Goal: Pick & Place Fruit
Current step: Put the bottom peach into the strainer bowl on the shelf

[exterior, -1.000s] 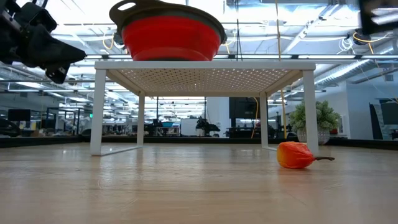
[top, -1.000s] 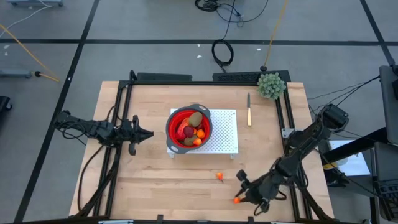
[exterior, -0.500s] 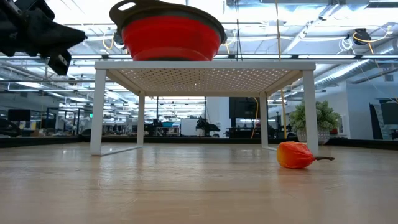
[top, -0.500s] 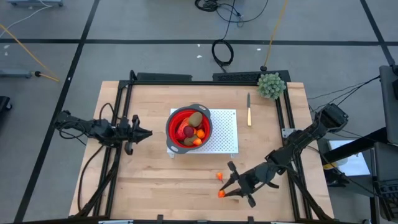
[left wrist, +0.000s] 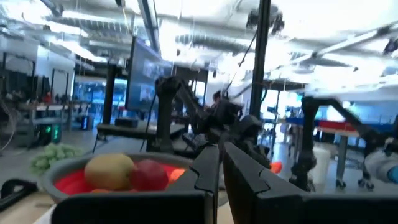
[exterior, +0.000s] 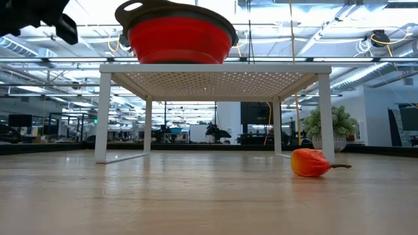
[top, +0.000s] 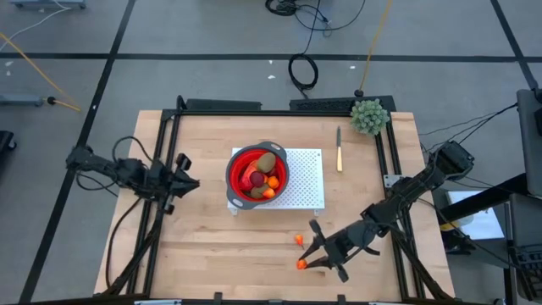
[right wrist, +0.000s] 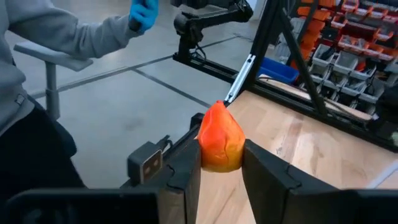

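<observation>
The right gripper (top: 303, 261) pinches an orange fruit (right wrist: 219, 140) between part-open fingers. The bowl (top: 258, 174) lies well ahead of it, nearer the closed, empty left gripper (top: 191, 181).

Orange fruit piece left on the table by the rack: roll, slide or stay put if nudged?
The orange fruit piece looks rounded with a thin stem at one end, so it probably rolls unevenly, pivoting on the stem. It lies on the smooth wooden table, so it may skid. It seems small, likely light.

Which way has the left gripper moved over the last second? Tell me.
Yes. In the high view the left gripper has drawn back toward the table's left edge, away from the red bowl. It is shut and empty.
</observation>
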